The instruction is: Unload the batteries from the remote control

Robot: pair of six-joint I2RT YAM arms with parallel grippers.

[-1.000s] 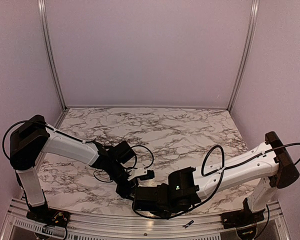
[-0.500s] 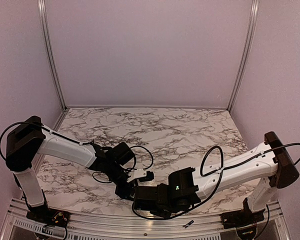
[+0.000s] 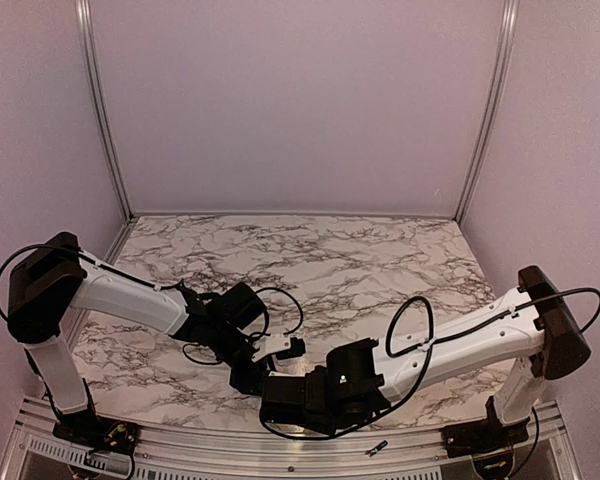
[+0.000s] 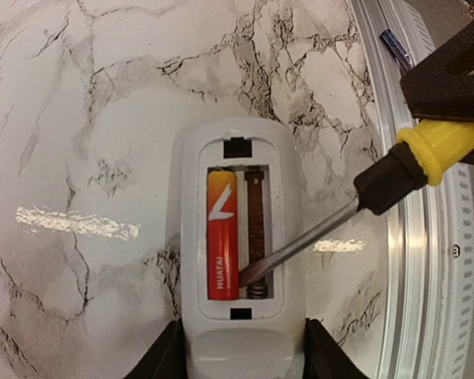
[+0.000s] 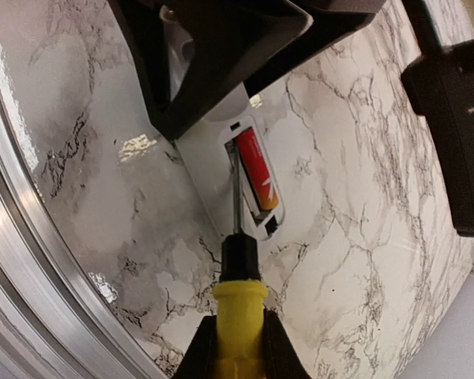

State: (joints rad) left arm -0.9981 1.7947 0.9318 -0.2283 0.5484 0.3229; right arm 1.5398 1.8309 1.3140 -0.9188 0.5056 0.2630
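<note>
Red wrapping on a small cylindrical battery (image 4: 222,237) carries the word HUATAI. It lies in one slot of the open recess in the smooth white plastic back of the remote control (image 4: 237,150), with the glossy veined marble table (image 4: 79,118) beneath. My left gripper (image 4: 241,355) clamps the remote's end. My right gripper (image 5: 235,351) is closed around a yellow-handled screwdriver (image 4: 395,170), whose metal tip sits in the empty neighbouring slot.

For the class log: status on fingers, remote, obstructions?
Left fingers shut on remote control. Right fingers shut on screwdriver, tip in the empty slot. One battery seated. Nothing blocking.
</note>
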